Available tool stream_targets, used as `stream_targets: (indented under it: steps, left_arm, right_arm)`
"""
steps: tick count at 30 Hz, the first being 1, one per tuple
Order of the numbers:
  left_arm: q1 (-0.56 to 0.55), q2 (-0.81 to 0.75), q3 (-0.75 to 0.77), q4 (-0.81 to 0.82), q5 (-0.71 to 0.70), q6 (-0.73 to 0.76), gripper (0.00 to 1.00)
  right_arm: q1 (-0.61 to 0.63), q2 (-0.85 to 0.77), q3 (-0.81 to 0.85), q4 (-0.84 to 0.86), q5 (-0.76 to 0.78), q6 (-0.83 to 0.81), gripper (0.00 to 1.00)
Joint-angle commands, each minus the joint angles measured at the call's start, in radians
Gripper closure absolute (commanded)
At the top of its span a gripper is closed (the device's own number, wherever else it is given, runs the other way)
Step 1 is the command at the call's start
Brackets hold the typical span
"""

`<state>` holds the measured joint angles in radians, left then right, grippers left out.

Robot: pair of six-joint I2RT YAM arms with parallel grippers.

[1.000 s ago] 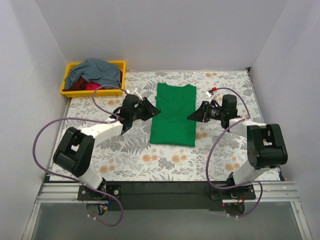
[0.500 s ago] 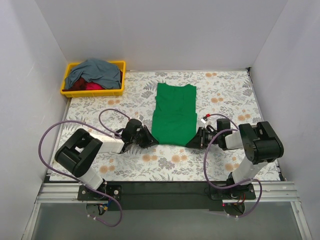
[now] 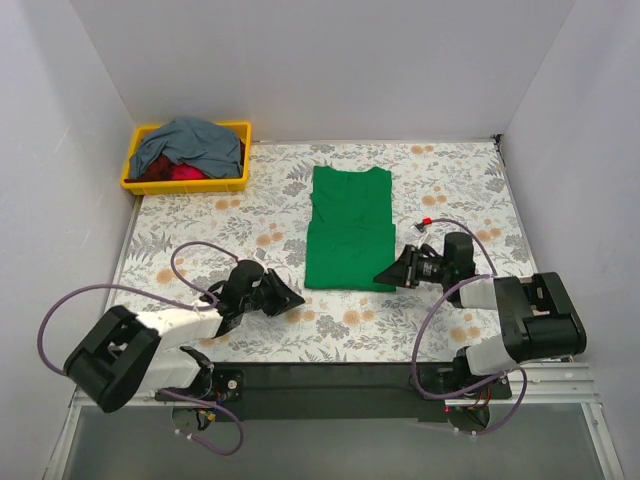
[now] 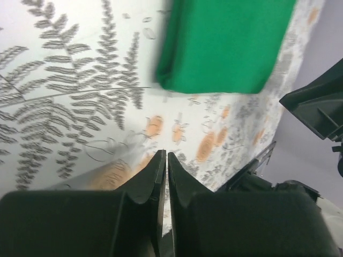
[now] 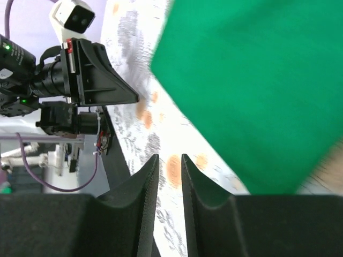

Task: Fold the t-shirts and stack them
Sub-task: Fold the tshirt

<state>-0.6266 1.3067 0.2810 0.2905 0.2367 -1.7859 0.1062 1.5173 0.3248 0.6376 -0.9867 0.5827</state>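
Both arms have drawn back toward the near edge since a second ago, when they flanked the shirt's middle, and the left jaws have closed.

Green shirt [image 3: 348,230], folded into a long, narrow rectangle, lies flat mid-table, collar end far from the arms. It looks light, soft and limp. It will probably sag and unfold if lifted by one point, so the two near corners, pinched through all layers, seem the best hold for the next fold.

Left gripper [image 3: 297,300] sits low over the table with its jaws pressed together and empty. In the left wrist view the shirt's near left corner [image 4: 225,43] lies straight ahead of the tips [image 4: 164,155], clearly apart, with bare cloth-patterned table between.

Right gripper [image 3: 380,278] points at the near right corner. Its jaws stand a narrow gap apart and hold nothing. In the right wrist view the shirt [image 5: 257,80] lies ahead and to the right, just beside the tips [image 5: 170,156]; contact cannot be told.

Far beyond the left jaws, a yellow bin [image 3: 180,185] in the table's far left corner holds a grey-blue shirt [image 3: 190,140] heaped over a red shirt [image 3: 185,172].
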Motion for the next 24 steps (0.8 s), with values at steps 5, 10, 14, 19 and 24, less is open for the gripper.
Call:
stream_targets:
  steps: [5, 10, 14, 19, 24]
  left_arm:
    - [-0.013, -0.247, 0.078, -0.229, -0.138, 0.036, 0.87]
    - [-0.015, -0.277, 0.098, -0.312, -0.197, 0.065, 0.81]
    - [-0.015, -0.27, 0.096, -0.326, -0.208, 0.078, 0.77]
    - [-0.015, -0.248, 0.116, -0.347, -0.224, 0.105, 0.65]
    - [-0.016, -0.198, 0.17, -0.381, -0.255, 0.129, 0.46]
  right_arm:
    - [0.236, -0.051, 0.18, 0.048, 0.108, 0.103, 0.68]
    - [0.335, 0.182, 0.26, 0.126, 0.157, 0.117, 0.68]
    - [0.339, 0.34, 0.266, 0.206, 0.163, 0.147, 0.69]
    - [0.337, 0.445, 0.25, 0.212, 0.177, 0.123, 0.7]
    - [0.328, 0.316, 0.232, 0.188, 0.174, 0.123, 0.7]
